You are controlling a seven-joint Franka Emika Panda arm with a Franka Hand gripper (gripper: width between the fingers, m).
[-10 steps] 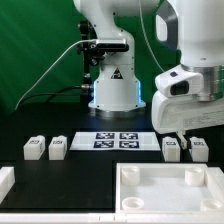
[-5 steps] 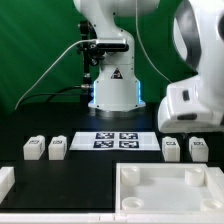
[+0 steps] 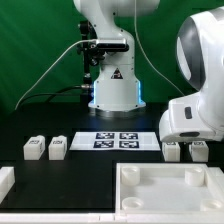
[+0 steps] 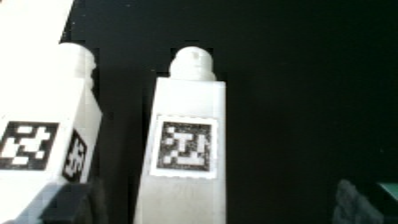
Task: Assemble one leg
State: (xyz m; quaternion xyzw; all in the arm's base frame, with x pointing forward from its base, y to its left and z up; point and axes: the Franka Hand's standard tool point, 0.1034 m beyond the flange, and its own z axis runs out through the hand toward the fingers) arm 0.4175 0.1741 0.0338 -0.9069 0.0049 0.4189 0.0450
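Leg [image 4: 189, 130] right below gripper [image 4: 214, 200] — btwn spread fingers [image 4: 63, 206], 2nd leg [image 4: 50, 110] alongside

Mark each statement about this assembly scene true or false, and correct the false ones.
1. A pair of legs lies on each side of the marker board. True: left pair, right pair.
2. The arm hangs over the left pair. False: it hangs over the right pair.
3. The fingers clamp a leg. False: they stand open, either side of a leg.
4. The panel holds no leg. True.
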